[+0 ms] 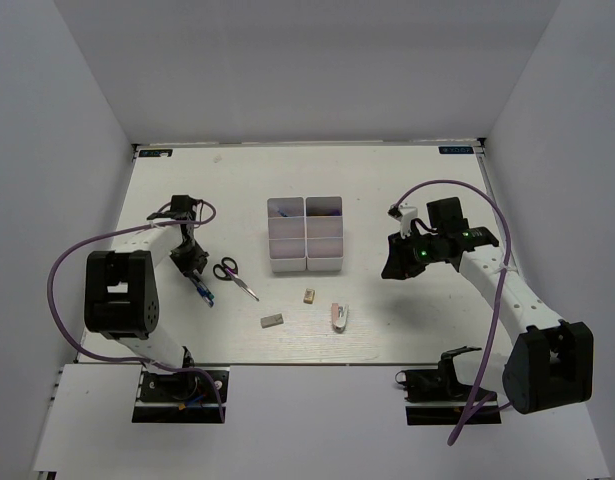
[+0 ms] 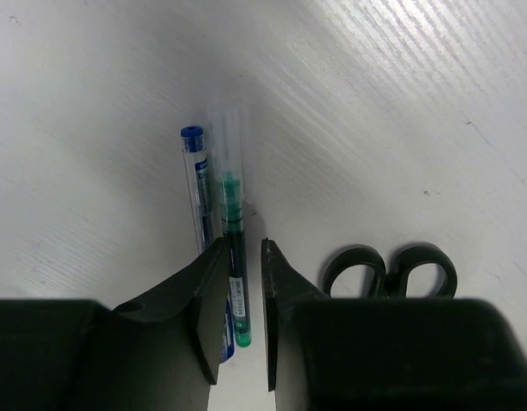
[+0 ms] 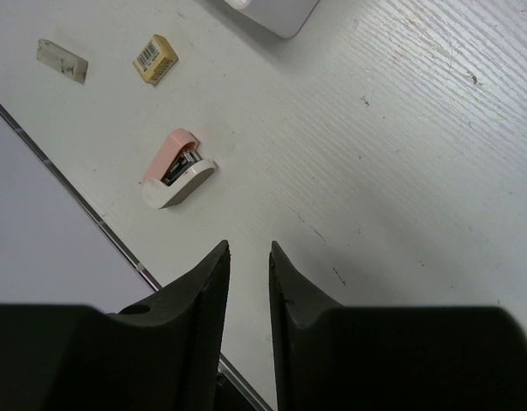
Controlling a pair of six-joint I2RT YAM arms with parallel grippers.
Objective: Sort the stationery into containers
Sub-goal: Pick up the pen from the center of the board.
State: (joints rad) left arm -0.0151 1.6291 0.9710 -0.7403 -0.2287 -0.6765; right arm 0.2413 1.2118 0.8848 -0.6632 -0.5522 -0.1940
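Two jaws of left gripper (image 2: 242, 248) stand narrowly apart astride green highlighter (image 2: 231, 214); clamped or not, cannot tell. Blue pen (image 2: 194, 171) lies against highlighter, scissors (image 1: 232, 274) just beside, all left of bins (image 1: 306, 263). Right gripper (image 3: 248, 248), slim gap, empty, hangs right of bins. Stapler (image 3: 177, 171), eraser (image 3: 155, 58) and flat block (image 3: 62, 61) lie on near side of bins.

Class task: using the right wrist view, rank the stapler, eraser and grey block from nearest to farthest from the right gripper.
1. Stapler, up-left of the right gripper.
2. Eraser, higher up on the left.
3. Grey block, top-left corner.
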